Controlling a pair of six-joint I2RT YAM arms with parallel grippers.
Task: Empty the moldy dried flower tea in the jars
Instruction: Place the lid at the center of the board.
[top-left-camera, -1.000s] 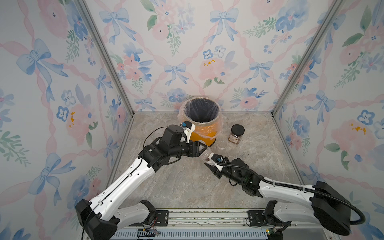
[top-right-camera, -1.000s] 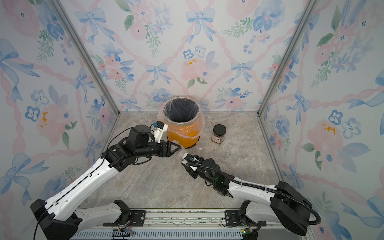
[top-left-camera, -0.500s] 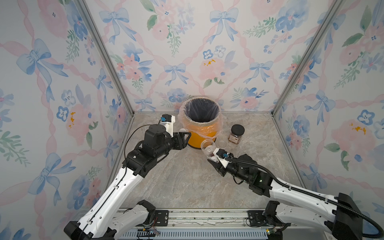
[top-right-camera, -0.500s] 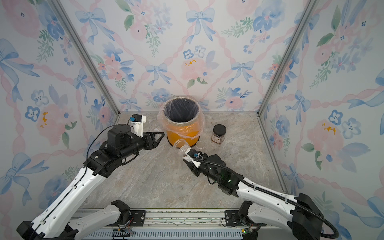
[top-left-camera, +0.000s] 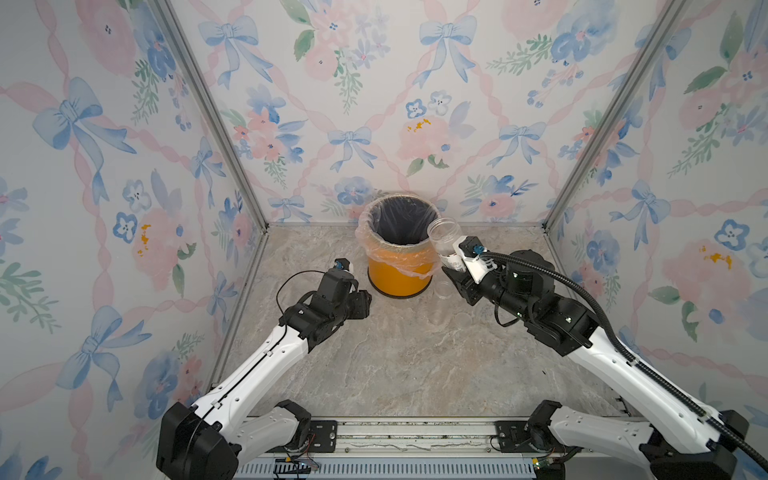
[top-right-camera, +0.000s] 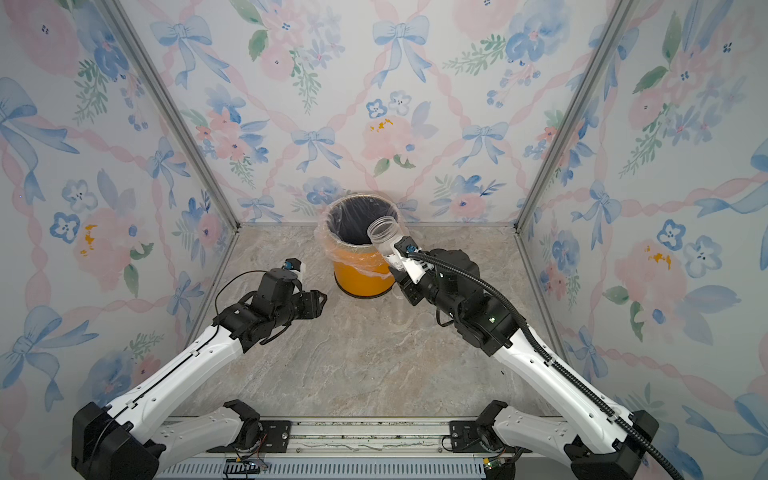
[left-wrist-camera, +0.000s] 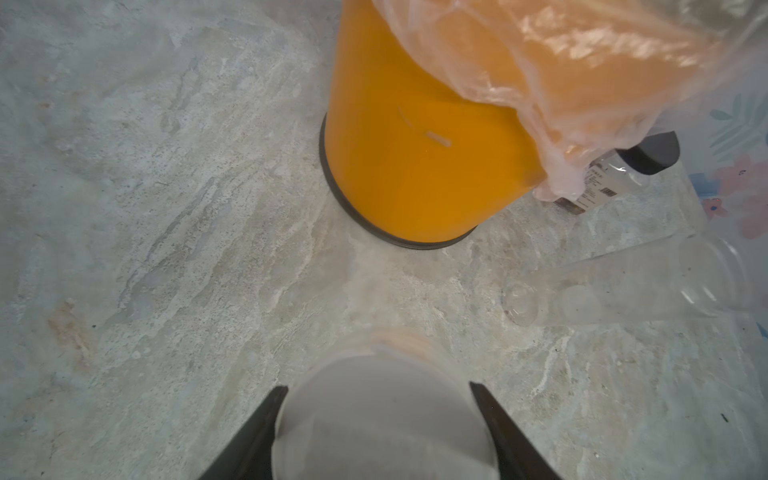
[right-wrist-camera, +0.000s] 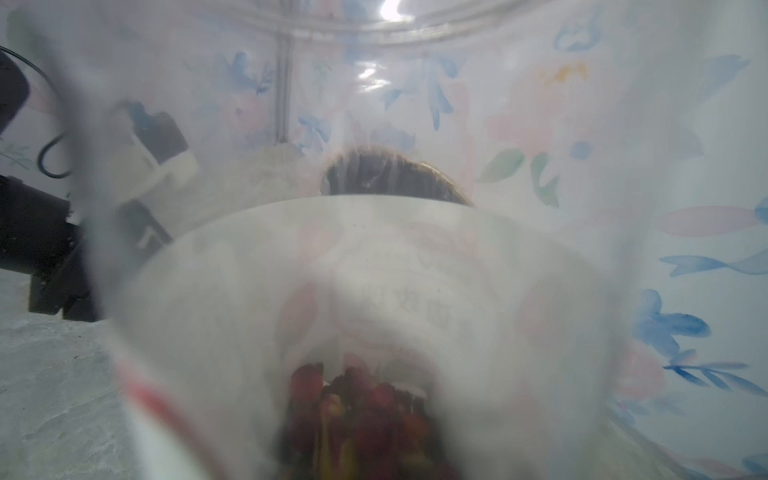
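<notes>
Left gripper (left-wrist-camera: 378, 390) closed on white cap (left-wrist-camera: 382, 419), probably the lid, low over table (top-left-camera: 415, 365) centre. Right gripper (top-left-camera: 452, 271) clamps open round jar (top-left-camera: 445, 243), tilted by orange bin (top-left-camera: 397, 278) rim, right edge; tea (right-wrist-camera: 357, 415) at jar bottom.

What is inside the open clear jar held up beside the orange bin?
Reddish-brown dried flower tea sits clumped at the bottom of the jar, seen in the right wrist view. In both top views the right pincer covers that end, so the amount is unclear.
</notes>
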